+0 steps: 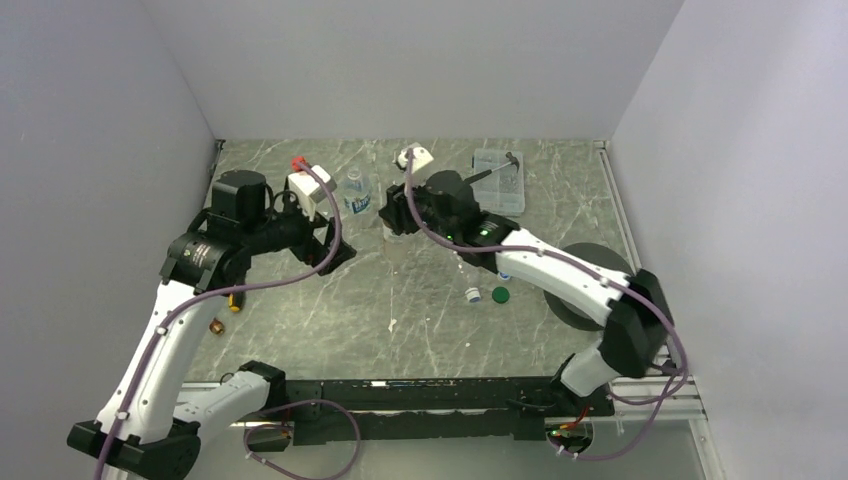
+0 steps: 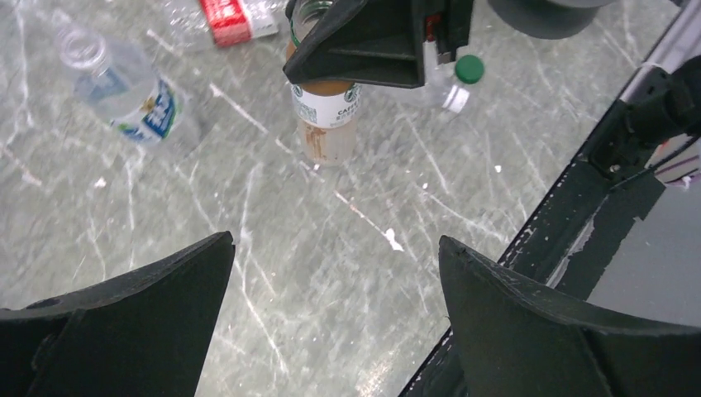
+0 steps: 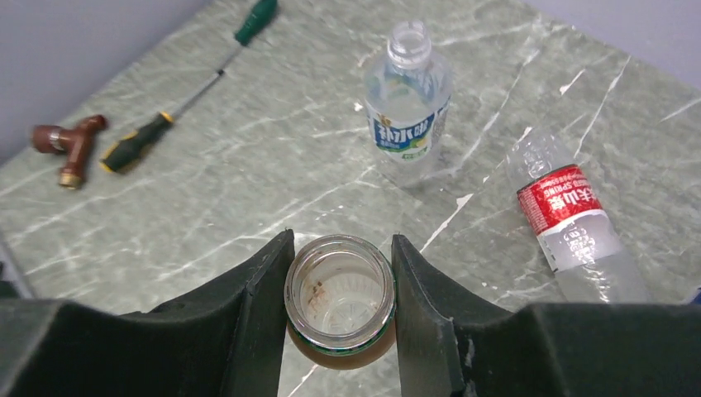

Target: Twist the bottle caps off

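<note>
My right gripper [image 3: 340,240] is shut on the open neck of the amber bottle [image 3: 340,298], which stands upright without a cap; it also shows in the left wrist view [image 2: 325,116]. My left gripper [image 2: 335,240] is open and empty above bare table, near the amber bottle [image 1: 395,238]. The blue-white label bottle [image 3: 407,107] stands uncapped. The red label bottle [image 3: 574,219] lies on its side. A dark green cap [image 1: 500,294] and a white-and-blue cap [image 1: 472,295] lie under my right arm. The green cap [image 2: 469,69] lies near a clear bottle [image 2: 446,91]. No red cap shows.
A clear tray [image 1: 498,180] with a tool stands at the back right. A dark round disc [image 1: 590,280] lies under my right arm. Two screwdrivers [image 3: 248,25] [image 3: 136,141] and a brass fitting [image 3: 70,145] lie at the left. Grey walls enclose the table.
</note>
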`<state>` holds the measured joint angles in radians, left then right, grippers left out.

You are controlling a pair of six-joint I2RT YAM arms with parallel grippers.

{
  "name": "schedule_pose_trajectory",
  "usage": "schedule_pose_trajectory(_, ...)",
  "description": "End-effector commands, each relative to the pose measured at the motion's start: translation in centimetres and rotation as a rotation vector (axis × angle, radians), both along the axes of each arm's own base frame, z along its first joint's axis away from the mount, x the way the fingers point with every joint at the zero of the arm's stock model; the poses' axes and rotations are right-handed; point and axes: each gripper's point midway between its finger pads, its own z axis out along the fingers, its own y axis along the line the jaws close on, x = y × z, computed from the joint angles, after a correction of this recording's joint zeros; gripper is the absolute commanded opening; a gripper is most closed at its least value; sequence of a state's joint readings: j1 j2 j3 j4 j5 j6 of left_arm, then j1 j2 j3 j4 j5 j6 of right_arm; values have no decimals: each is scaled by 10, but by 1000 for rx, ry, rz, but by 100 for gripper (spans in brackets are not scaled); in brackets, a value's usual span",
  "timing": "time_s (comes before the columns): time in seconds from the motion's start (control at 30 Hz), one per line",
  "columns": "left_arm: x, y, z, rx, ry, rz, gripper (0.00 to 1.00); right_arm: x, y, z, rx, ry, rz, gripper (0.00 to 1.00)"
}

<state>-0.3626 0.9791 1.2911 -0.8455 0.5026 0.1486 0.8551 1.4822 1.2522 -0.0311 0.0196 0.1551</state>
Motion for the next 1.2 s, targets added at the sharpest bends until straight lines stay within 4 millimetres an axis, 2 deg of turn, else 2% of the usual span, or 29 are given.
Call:
schedule_pose_trajectory(0.0,-6,12,-4,4,22,-2,99,31,24,10,57,-117,-14,4)
schedule_pose_trajectory(0.23,-10,14,1,4,-35,-10,99,54,59,-22,90,-105,-10,7)
schedule_pose_trajectory(0.4,-11,11,2,-7,-12,-17,100,60,78,-52,68,-95,-17,6)
schedule_pose_trajectory(0.5,-12,10,4,-20,-22,-19,99,58,83,-67,46,-91,-29,5)
schedule_pose_trajectory(0.7,-10,7,7,-39,-20,-28,100,54,79,-88,9,-89,-62,9)
schedule_pose_trajectory(0.83,-11,1,9,-62,-13,-50,99,47,74,-91,3,-86,-62,24)
schedule_pose_trajectory(1.0,-7,-3,10,-77,-12,-62,99,42,69,-86,4,-85,-58,55)
schedule_pose_trajectory(1.17,-7,-4,14,-89,-13,-66,99,41,70,-83,5,-82,-52,70)
